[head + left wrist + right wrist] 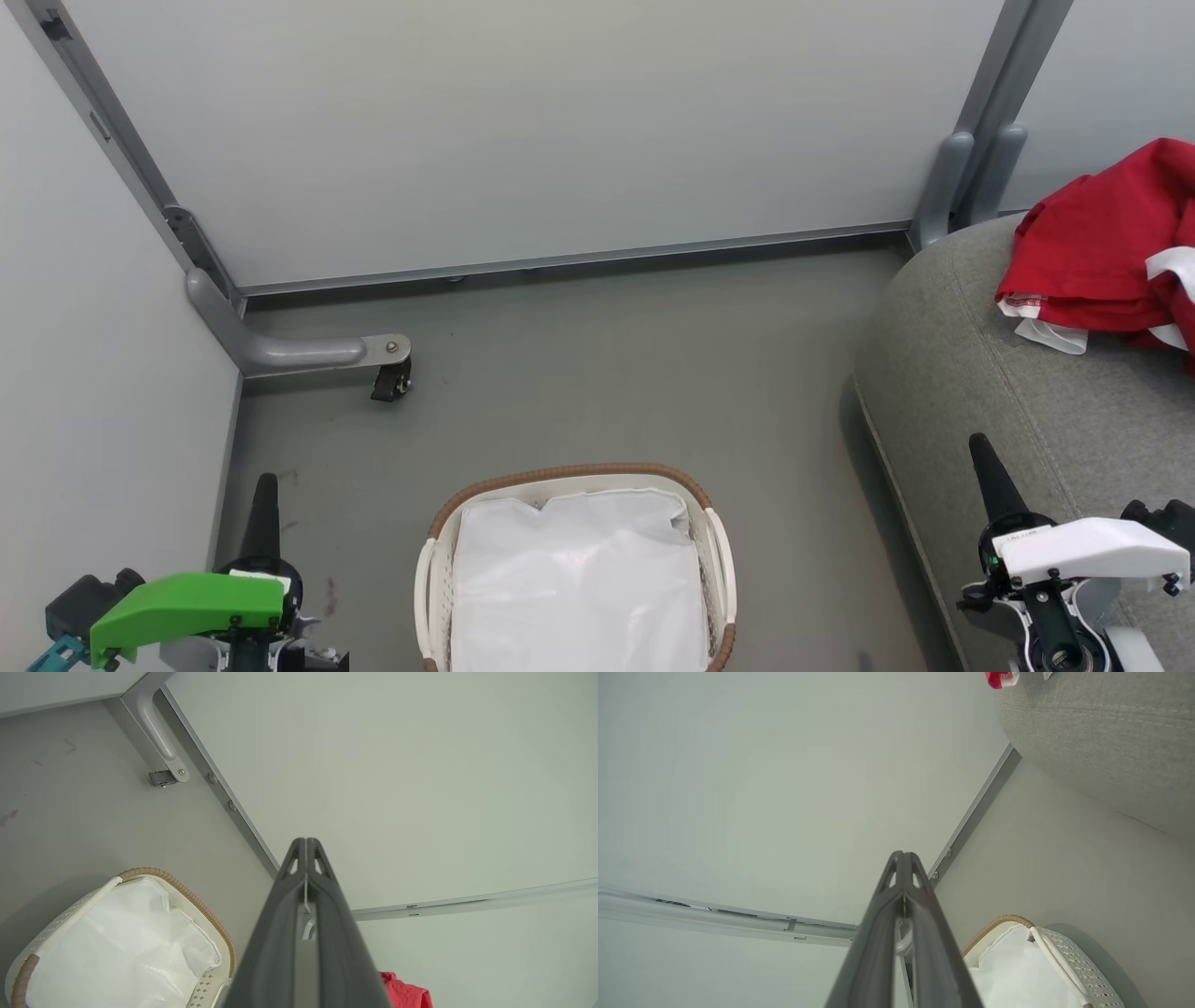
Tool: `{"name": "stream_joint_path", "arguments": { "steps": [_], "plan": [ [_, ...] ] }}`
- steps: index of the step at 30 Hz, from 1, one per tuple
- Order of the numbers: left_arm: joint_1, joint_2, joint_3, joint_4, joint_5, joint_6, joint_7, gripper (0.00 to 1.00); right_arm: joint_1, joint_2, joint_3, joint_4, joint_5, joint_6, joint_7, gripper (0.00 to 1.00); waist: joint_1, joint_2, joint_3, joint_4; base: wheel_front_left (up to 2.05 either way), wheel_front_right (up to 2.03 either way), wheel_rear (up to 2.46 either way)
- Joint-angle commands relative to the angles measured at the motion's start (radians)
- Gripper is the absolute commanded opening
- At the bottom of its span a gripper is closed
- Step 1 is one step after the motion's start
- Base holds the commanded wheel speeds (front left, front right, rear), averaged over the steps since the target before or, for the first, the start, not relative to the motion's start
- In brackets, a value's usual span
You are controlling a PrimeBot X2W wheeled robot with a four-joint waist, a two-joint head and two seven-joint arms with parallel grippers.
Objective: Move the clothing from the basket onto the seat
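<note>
The white oval basket (437,569) with a brown woven rim stands on the floor at bottom centre; inside it I see just its white liner (579,579). The same basket (56,933) sits lower left in the left wrist view, and the basket (1083,966) is lower right in the right wrist view. A red and white garment (1102,252) lies on the grey seat (1008,401) at the right. My left gripper (262,490) is shut and empty, left of the basket. My right gripper (983,453) is shut and empty, over the seat's front edge.
Pale partition walls (523,131) close off the back and left. A grey metal foot with a caster (390,378) juts onto the floor at the back left. Bare grey floor (635,373) lies between the basket, the walls and the seat.
</note>
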Motion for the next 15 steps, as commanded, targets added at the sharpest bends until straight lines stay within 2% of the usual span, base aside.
{"name": "stream_joint_path", "arguments": {
  "steps": [1,15],
  "plan": [
    [-0.024,0.005,0.007,-0.012,-0.025,-0.006,0.006,0.00,-0.014,-0.006,-0.005,-0.013,0.027,-0.001,0.007,0.00,0.0000,0.0000,0.000,0.000,0.00,0.00,0.00],
    [-0.034,0.006,0.021,-0.021,-0.133,-0.010,0.039,0.00,-0.014,-0.007,-0.011,-0.020,0.149,-0.001,0.040,0.00,0.0000,0.0000,-0.004,-0.003,0.00,0.00,0.00]
  ]
}}
